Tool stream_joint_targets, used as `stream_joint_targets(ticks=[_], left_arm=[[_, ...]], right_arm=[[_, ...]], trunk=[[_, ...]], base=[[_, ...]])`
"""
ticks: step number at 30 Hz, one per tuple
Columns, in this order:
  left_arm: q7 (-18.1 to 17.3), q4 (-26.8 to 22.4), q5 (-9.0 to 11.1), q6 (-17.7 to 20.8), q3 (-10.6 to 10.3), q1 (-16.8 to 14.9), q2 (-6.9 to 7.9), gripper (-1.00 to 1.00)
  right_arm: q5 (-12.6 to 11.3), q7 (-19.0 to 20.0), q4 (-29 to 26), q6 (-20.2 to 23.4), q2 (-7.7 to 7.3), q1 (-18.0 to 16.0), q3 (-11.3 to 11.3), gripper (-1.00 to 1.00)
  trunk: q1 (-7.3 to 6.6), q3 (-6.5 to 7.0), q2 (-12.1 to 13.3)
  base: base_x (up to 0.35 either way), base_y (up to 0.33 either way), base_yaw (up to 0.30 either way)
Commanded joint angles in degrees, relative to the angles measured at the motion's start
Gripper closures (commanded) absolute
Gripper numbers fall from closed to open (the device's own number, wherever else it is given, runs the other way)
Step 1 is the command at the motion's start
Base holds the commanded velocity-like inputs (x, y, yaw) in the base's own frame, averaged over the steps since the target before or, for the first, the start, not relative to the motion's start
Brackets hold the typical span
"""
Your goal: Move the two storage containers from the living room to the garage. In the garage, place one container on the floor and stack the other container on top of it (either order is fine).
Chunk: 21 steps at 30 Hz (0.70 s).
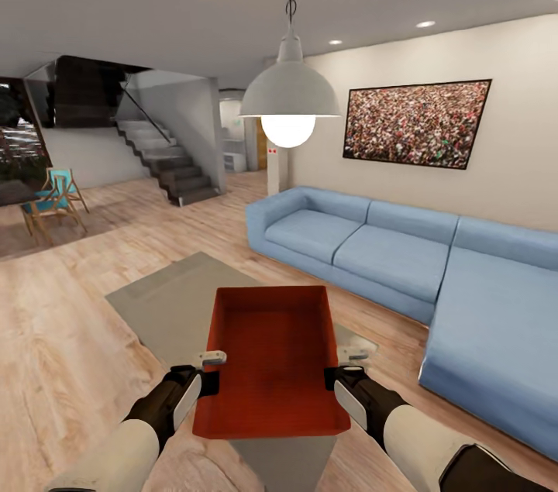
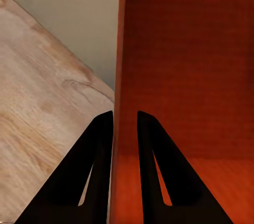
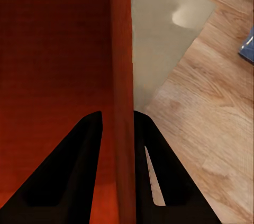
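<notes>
Living room: wood plank floor (image 1: 62, 337), blue sofa (image 1: 403, 259) cut off at the frame's right edge, grey rug (image 1: 170, 298) partly covered. No readable writing anywhere; wall picture (image 1: 417, 122) was a speckled crowd-like pattern, detail unclear. Pendant lamp (image 1: 289, 101) hid part of the far hallway. One orange-red storage container (image 1: 271, 360) was held above the rug between both arms. Left gripper (image 2: 125, 128) pinched its left wall, one finger on each side; right gripper (image 3: 117, 128) pinched the right wall likewise. Fingertips hidden in head view.
</notes>
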Motion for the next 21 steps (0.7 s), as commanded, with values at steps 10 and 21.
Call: stream_joint_targets(ticks=[10, 21], left_arm=[[2.45, 1.04, -1.04, 0.44, -0.27, 0.03, 0.19, 1.0], [2.45, 1.04, -1.04, 0.44, -0.27, 0.03, 0.19, 1.0]], right_arm=[[0.18, -0.36, -0.34, 0.17, -0.07, -0.08, 0.04, 1.0], [0.19, -0.36, -0.33, 0.17, -0.07, -0.08, 0.04, 1.0]], trunk=[[0.03, 0.23, -0.05], [0.03, 0.51, -0.05]], base=[[0.0, 0.0, 0.3], [0.0, 0.0, 0.3]])
